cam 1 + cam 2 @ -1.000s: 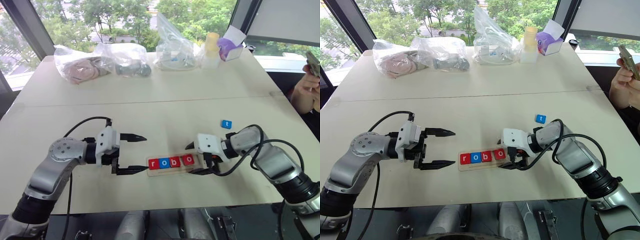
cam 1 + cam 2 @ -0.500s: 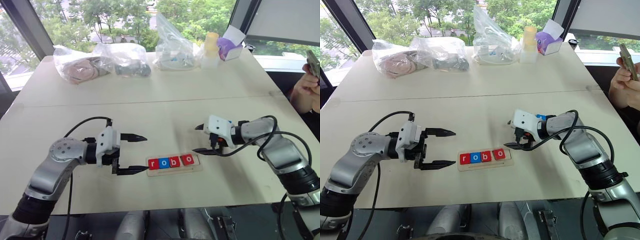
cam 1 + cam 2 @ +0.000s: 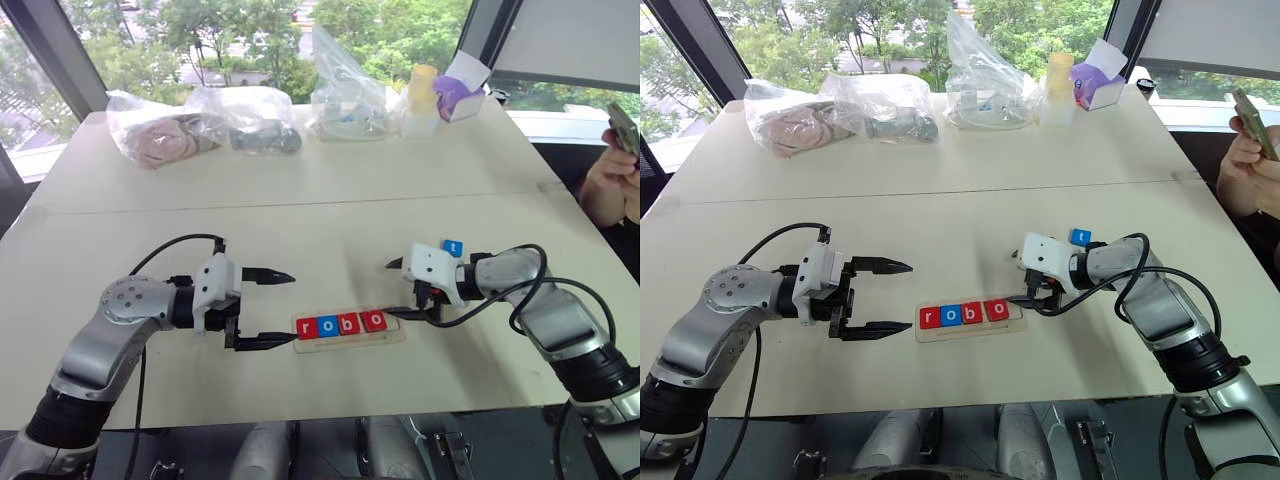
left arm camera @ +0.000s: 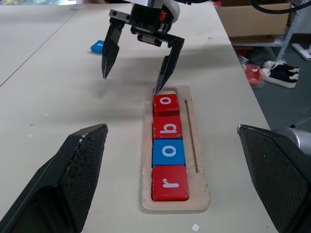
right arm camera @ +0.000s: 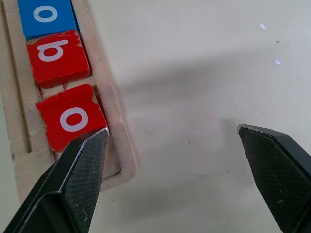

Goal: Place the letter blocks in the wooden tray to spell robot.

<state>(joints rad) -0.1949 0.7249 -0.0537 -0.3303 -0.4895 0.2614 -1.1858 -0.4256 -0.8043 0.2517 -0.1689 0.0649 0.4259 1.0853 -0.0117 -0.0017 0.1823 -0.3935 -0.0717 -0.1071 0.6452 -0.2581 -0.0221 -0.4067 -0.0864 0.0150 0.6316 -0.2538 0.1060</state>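
Letter blocks r, o, b, o (image 4: 168, 147) sit in the wooden tray (image 3: 391, 337). The blue t tile (image 3: 453, 247) lies loose at one o'clock from it. It looks light, stiff and thin: pinch its opposite edges. Right gripper (image 3: 400, 290) gapes empty at the tray's free end; left gripper (image 3: 268, 308) gapes empty too. The right wrist view reveals the empty last slot.

Silver arms, white wrists, black cables
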